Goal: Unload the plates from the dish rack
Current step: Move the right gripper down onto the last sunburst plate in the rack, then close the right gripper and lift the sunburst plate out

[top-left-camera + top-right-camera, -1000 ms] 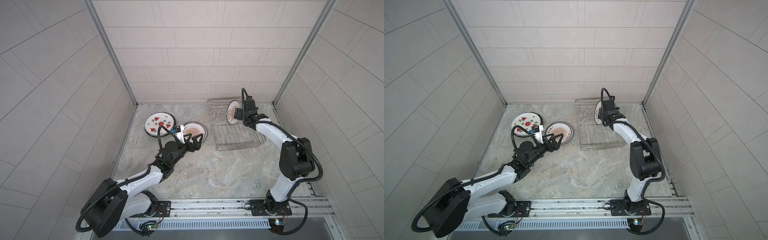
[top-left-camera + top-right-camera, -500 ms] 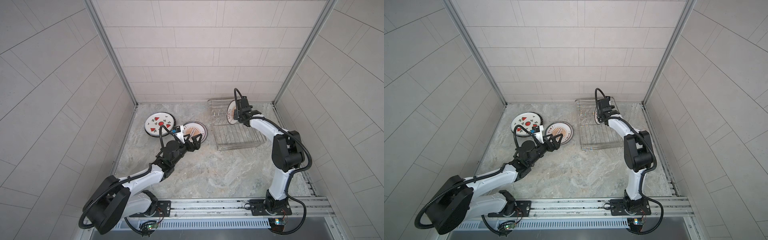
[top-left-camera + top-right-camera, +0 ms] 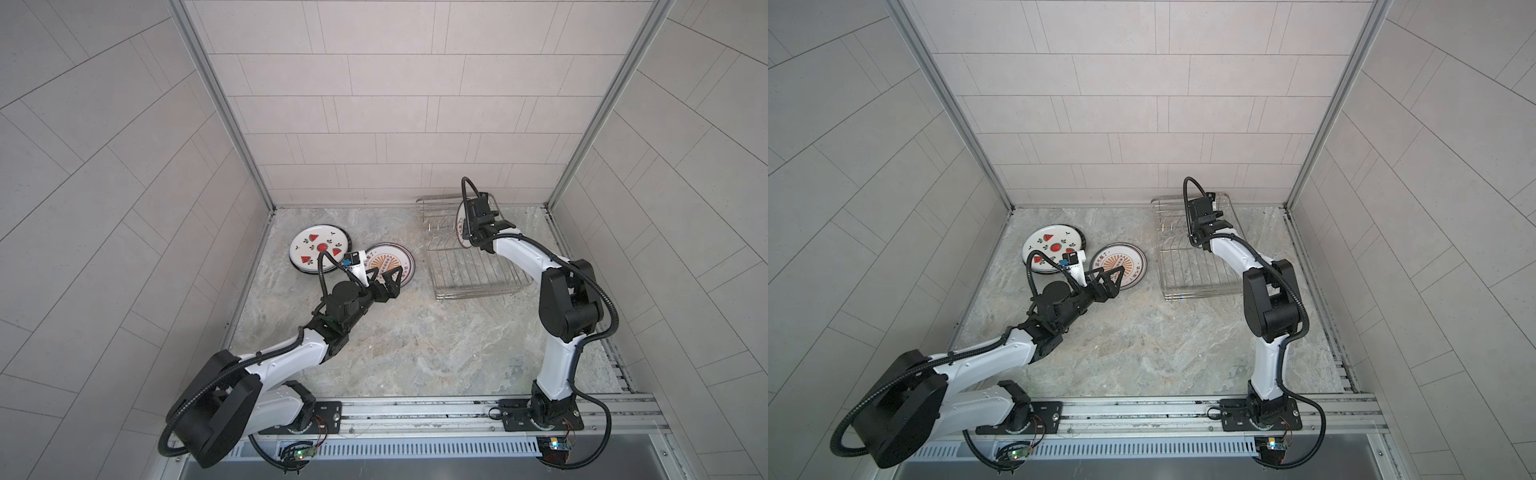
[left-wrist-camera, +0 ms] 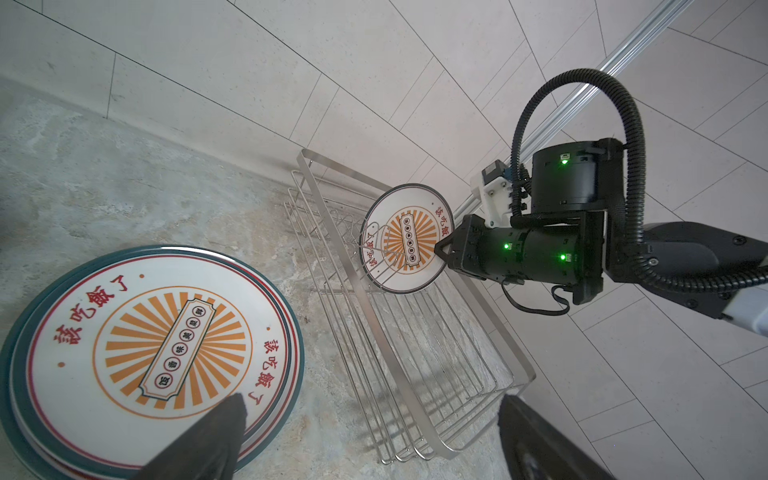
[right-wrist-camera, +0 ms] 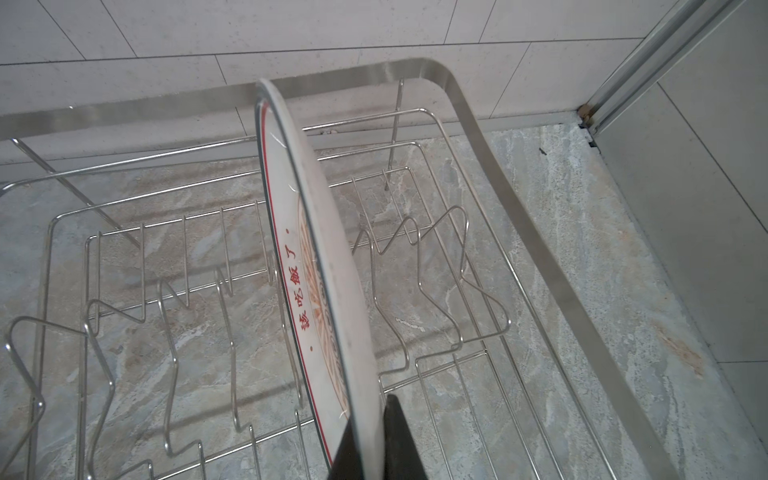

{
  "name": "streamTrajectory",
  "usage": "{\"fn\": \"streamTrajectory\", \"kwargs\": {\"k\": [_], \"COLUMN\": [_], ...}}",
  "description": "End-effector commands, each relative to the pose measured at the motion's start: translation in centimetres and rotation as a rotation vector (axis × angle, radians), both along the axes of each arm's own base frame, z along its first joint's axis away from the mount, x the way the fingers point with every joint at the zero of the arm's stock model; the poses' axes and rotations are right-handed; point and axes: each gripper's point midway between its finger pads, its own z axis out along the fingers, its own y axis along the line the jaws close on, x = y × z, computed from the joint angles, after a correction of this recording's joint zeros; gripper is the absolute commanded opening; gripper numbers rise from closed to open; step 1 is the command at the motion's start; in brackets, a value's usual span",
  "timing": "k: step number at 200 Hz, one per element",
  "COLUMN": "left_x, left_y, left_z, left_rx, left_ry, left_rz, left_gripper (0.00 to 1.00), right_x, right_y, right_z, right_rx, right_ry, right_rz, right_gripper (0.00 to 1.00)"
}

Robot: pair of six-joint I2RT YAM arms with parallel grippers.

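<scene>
Inside rectangular silver wire dish rack (image 3: pixel 478 270), round white orange-sunburst plate (image 4: pixel 405 239) on edge among tines (image 5: pixel 419 257), its rim clamped between right gripper (image 4: pixel 441 248) fingers, left gripper (image 3: pixel 1106 272) fingers spread wide, by matching plate (image 4: pixel 166 332) flat on table (image 3: pixel 415 332)

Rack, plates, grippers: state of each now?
dish rack: holds one plate.
racked plate: standing on edge in rack, rim gripped.
sunburst plate: flat on counter, face up.
watermelon plate: flat on counter, face up.
left gripper: open, empty.
right gripper: shut on racked plate.
</scene>
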Motion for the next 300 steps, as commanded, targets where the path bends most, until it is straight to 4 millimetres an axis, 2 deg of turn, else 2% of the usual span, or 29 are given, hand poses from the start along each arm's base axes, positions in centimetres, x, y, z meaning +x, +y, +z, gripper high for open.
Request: {"fn": "streamTrajectory", "kwargs": {"k": [1, 39, 77, 130, 175, 231, 254, 300], "left_x": [0.1, 0.0, -0.1, -0.1, -0.3, -1.1, -1.4, -1.9], "left_y": [0.2, 0.6, 0.8, 0.9, 1.1, 3.1, 3.0, 2.5], "left_z": [0.3, 0.3, 0.4, 0.4, 1.0, 2.4, 2.7, 3.1], "left_rx": [-0.018, -0.019, -0.014, -0.01, -0.003, 0.081, 0.084, 0.105], "left_ry": [-0.025, -0.031, -0.037, -0.039, -0.057, -0.089, -0.097, -0.149], "left_rz": [0.018, 0.032, 0.041, 0.044, 0.043, 0.097, 0.08, 0.028], "left_gripper": [1.0, 1.0, 1.0, 1.0, 1.0, 1.0, 1.0, 1.0], "right_x": [-0.6, -0.9, -1.7, -4.2, -6.5, -10.5, -11.8, -13.8], "right_y": [-0.7, -0.3, -0.2, -0.7, -0.6, -0.1, 0.5, 3.6], "right_z": [0.4, 2.0, 4.5, 8.5, 10.7, 12.1, 12.3, 13.3], "right_rx": [-0.056, -0.061, -0.082, -0.158, -0.148, -0.07, -0.001, 0.167], "right_ry": [0.003, -0.036, -0.082, -0.155, -0.215, -0.283, -0.309, -0.386], "right_rz": [-0.052, -0.08, -0.083, -0.108, -0.089, -0.018, 0.035, 0.236], "right_gripper": [0.04, 0.02, 0.0, 0.0, 0.0, 0.0, 0.0, 0.0]}}
